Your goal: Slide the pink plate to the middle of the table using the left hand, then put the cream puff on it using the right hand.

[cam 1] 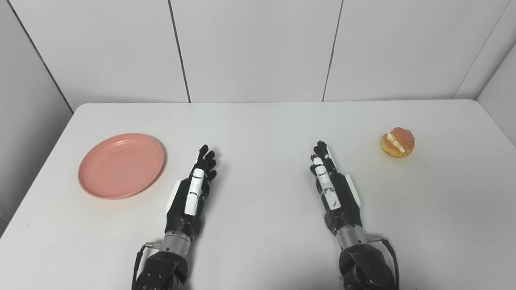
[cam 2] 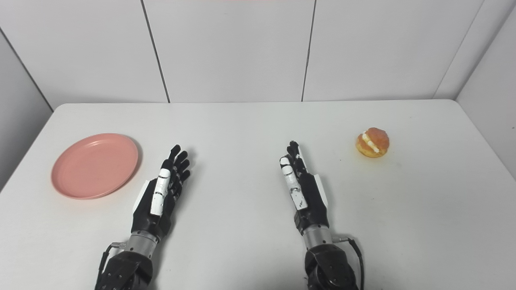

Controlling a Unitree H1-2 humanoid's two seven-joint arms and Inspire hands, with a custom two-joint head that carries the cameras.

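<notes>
On a plain white desk (cam 1: 258,129) backed by pale wall panels, we see two black robot hands with white trim reaching in from the bottom edge. The left hand (cam 1: 193,189) lies near the middle of the desk, fingers straight and a little apart, pointing away from us and holding nothing. The right hand (cam 1: 332,185) mirrors it on the other side, fingers also extended and empty, well apart from its partner.

To the left of the left hand sits a round, shallow pink plastic plate (cam 1: 121,166), flat on the desk toward the left edge, near the hand but not touching it. Nothing lies on the plate.

Far to the right we find a small round golden-brown cream puff with a white cream stripe (cam 1: 397,142), resting on the desk well apart from the right hand, slightly beyond its fingertips and off to the side.
</notes>
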